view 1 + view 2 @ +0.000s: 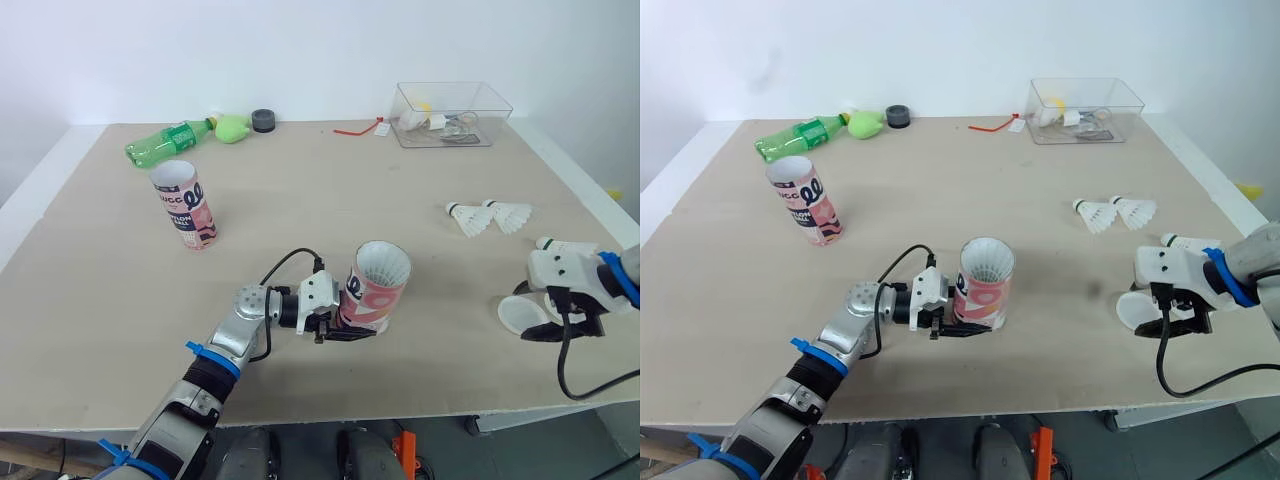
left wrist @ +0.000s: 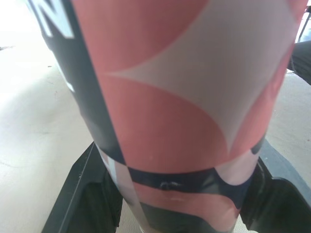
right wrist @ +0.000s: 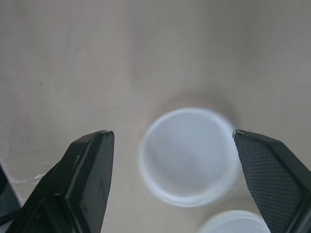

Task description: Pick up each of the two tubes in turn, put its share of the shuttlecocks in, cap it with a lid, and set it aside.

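Tabletop of pale board in the head view: the left gripper is clenched round the lower part of a pink, white and black shuttlecock tube near the front edge, at about the middle. The tube's mouth faces up, uncapped, with a white ribbed inside that looks like a shuttlecock's skirt. A second tube of the same pattern stands alone, open-mouthed, well apart on the far left. Two loose shuttlecocks lie side by side on the right half of the table. Nearer the front on that side, the right gripper hangs over a white lid. Along the far edge lie a green plastic bottle and a clear plastic box.

In the left wrist view, the held tube stands close up between the two black fingers, which press against its sides just above the base.

In the right wrist view, the fingers are spread wide and hold nothing. The round lid lies flat on the table between them, closer to one fingertip than the other. The rim of another lid shows just beside it.
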